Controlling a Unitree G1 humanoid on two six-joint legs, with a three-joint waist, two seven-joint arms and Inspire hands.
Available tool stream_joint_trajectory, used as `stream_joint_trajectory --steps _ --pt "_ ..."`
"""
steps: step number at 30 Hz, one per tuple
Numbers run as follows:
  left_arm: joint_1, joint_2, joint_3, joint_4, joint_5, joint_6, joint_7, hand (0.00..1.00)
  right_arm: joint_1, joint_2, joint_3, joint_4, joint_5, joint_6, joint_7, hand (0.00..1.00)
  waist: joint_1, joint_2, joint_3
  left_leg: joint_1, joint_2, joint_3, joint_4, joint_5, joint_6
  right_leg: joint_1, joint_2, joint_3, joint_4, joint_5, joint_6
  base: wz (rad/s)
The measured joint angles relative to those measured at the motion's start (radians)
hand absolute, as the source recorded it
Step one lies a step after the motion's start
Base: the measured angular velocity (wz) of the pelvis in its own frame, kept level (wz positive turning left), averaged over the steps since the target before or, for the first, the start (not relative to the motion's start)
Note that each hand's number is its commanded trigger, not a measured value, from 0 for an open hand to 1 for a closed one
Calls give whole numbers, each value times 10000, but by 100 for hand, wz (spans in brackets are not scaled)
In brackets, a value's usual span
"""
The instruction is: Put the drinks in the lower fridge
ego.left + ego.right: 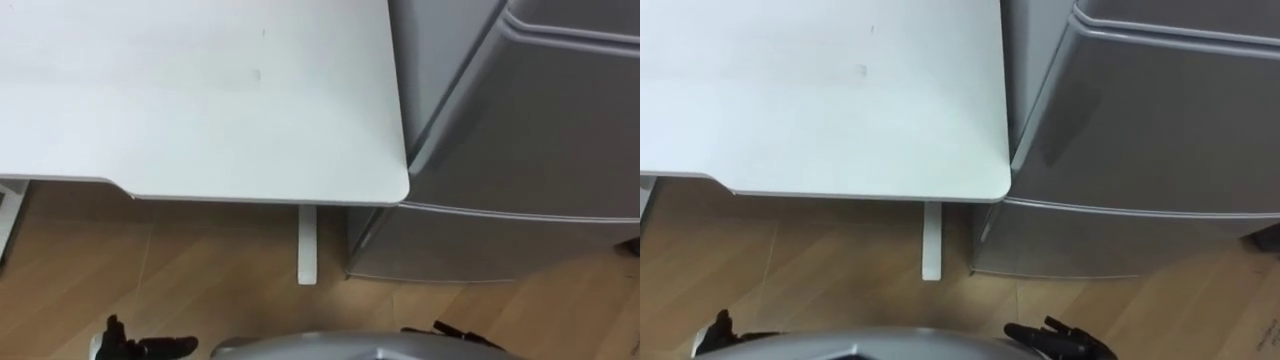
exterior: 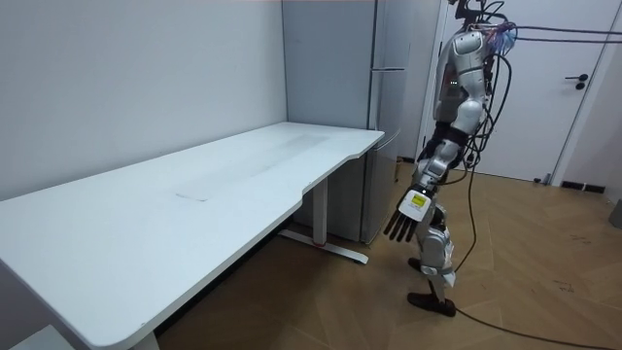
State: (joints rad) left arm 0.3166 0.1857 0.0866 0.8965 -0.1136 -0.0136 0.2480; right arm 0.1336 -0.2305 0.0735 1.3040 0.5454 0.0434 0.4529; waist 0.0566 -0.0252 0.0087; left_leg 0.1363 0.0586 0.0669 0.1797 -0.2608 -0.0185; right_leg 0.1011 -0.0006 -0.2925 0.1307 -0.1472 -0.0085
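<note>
The grey fridge (image 1: 530,120) stands right of the white table (image 1: 200,100), with its upper and lower doors both shut. Its lower door (image 1: 480,245) reaches down to the wooden floor, and in the room view the fridge (image 2: 389,117) rises behind the table's far end. I stand on the floor facing the fridge and the table's corner. My left hand (image 1: 140,347) hangs low at my side with relaxed fingers and holds nothing; the room view has the same left hand (image 2: 408,214) beside my thigh. My right hand (image 1: 1055,338) is low too, fingers spread and empty.
The table's white leg (image 1: 307,245) stands close to the fridge's lower left corner. A rounded table corner (image 1: 395,190) nearly touches the fridge. Wooden floor (image 2: 544,262) lies open behind me, and a white door (image 2: 573,97) is at the room view's right.
</note>
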Motion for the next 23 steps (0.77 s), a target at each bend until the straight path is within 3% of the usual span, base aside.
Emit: stream_joint_trajectory --steps 4,13,23 --pt "110 -10 1 7 3 85 -33 0 33 12 -142 0 -77 8 -375 0 0 12 57 164 -25 -97 -8 0 0 206 -24 -88 -14 -56 28 8" --pt "250 -107 205 80 -11 89 -309 0 73 39 -603 21 -473 -31 -937 0 -51 -22 61 160 -44 -189 39 0 1 291 -111 -203 29 -127 38 6" --pt "49 -194 323 743 -12 316 -1154 0 17 93 -752 128 -823 -19 -1014 0 -222 -107 -4 247 -43 -121 16 0 1 297 -110 -59 55 -127 37 -3"
